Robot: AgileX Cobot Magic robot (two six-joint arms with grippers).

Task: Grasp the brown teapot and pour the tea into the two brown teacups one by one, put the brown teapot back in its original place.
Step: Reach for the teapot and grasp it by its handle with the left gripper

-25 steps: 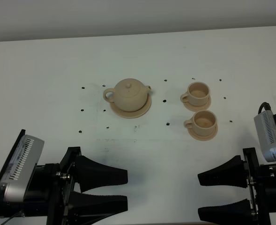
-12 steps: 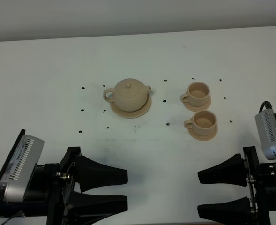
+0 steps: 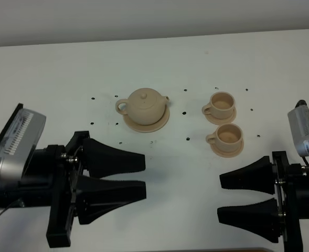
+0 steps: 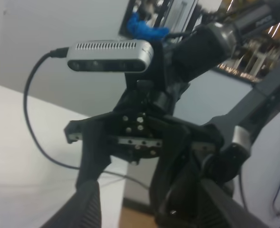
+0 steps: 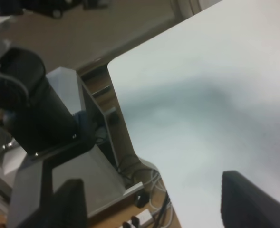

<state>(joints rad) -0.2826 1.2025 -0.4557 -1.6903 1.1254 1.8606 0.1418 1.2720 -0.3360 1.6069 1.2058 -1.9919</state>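
Left gripper (image 3: 144,175) jaws apart; lidded teapot (image 3: 144,105) on saucer (image 3: 144,127); teacups (image 3: 222,104) (image 3: 228,136) contents unclear.

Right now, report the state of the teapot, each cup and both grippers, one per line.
Teapot: upright, lid on, standing on the big saucer, untouched.
Far cup: upright, handle toward the teapot, untouched.
Near cup: upright, handle toward the teapot side, untouched.
Left gripper: open, empty, short of the teapot.
Right gripper: open, empty, short of the cups.
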